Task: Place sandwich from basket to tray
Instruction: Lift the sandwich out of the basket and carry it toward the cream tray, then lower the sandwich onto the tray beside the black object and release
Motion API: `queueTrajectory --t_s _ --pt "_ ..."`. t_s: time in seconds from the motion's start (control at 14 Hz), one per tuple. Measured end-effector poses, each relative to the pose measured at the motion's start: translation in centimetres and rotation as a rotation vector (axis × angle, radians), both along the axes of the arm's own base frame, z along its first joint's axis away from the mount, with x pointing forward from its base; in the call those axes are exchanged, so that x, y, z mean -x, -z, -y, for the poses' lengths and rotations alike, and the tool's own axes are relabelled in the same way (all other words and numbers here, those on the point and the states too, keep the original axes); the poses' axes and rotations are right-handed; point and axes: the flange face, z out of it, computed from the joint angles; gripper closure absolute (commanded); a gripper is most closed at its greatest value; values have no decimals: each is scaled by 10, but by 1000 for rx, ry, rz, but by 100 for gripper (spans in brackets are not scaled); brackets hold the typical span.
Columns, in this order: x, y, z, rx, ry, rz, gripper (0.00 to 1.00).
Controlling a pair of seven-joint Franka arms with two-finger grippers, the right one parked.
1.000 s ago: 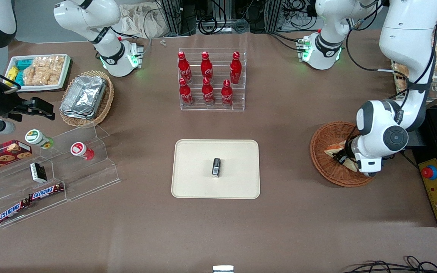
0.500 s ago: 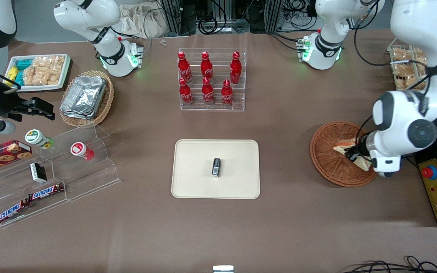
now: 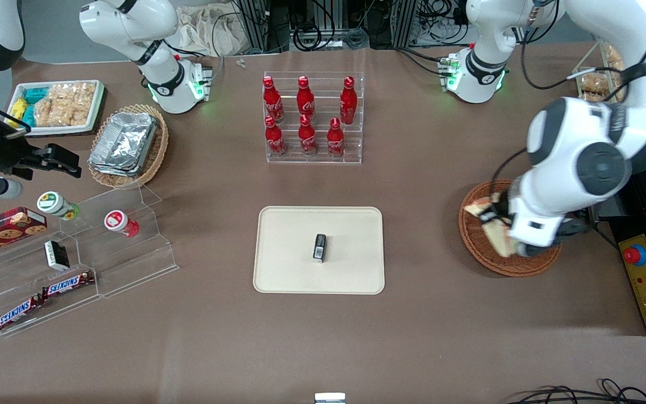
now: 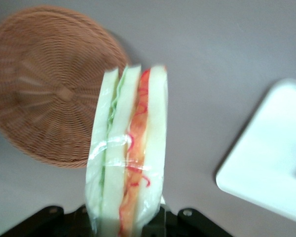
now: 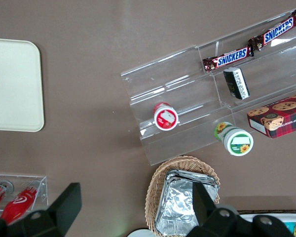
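Observation:
My left gripper (image 3: 493, 219) is shut on the sandwich (image 3: 496, 235) and holds it in the air above the edge of the reddish-brown basket (image 3: 502, 268) that faces the tray. In the left wrist view the sandwich (image 4: 128, 158) stands on edge in my gripper (image 4: 126, 217), showing white bread with green and red-orange filling under clear wrap. The basket (image 4: 44, 84) below it holds nothing that I can see. The cream tray (image 3: 284, 235) lies mid-table, toward the parked arm's end from the basket, and a corner of the tray (image 4: 271, 168) shows in the wrist view.
A small black box (image 3: 319, 247) lies in the middle of the tray. A clear rack of red bottles (image 3: 309, 120) stands farther from the front camera than the tray. A yellow control box with a red button (image 3: 645, 275) sits beside the basket.
The gripper has risen with the sandwich out of the basket's bowl, then swung it toward the tray side of the basket. The arm's elbow has lifted.

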Motion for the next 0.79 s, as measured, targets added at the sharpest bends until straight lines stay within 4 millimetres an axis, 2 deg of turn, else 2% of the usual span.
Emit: queueTrajectory --t_s 0.29,0.57,0.64,0.79 --pt "0 53 87 75 197 59 100" --pt "16 107 183 23 384 79 100" --pt "16 123 200 34 394 91 100" --pt "12 155 215 63 405 125 98"
